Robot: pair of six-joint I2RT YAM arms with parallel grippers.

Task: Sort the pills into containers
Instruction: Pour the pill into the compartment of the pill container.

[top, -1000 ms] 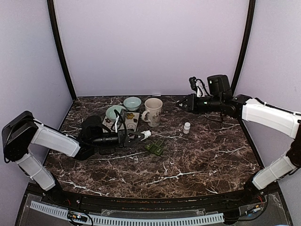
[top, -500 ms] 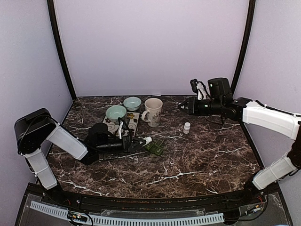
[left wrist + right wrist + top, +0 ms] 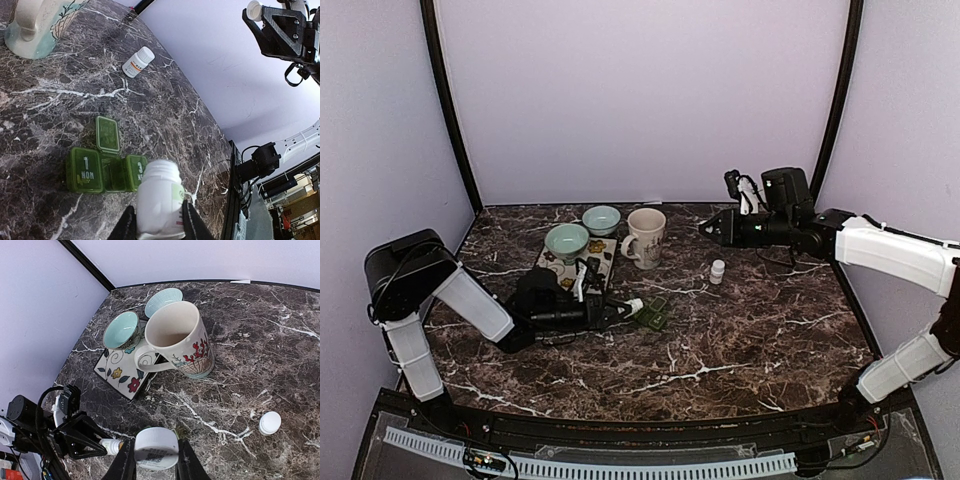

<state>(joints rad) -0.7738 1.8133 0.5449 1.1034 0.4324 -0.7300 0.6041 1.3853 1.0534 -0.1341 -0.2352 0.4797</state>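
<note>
My left gripper (image 3: 159,223) is shut on an uncapped white pill bottle (image 3: 159,199), held low and lying nearly level (image 3: 632,304). Its mouth points at a green pill organizer (image 3: 87,170) on the dark marble table (image 3: 750,340). The organizer's middle compartment stands open with its lid (image 3: 107,134) flipped back. My right gripper (image 3: 156,461) is shut on a white bottle cap (image 3: 156,446), raised in the air at the back right (image 3: 705,228). A second small white capped bottle (image 3: 717,271) stands on the table under it. No loose pills show.
A tall floral mug (image 3: 645,237) stands at the back centre. Left of it a flowered tile (image 3: 125,372) lies flat, with a teal bowl (image 3: 567,240) resting on it. A second bowl (image 3: 601,219) stands behind them. Dark posts frame the table's back corners.
My left gripper has carried the bottle a little nearer and lower, over to the organizer, with the arm's elbow swinging in. My right gripper has shifted only slightly and still holds the cap.
</note>
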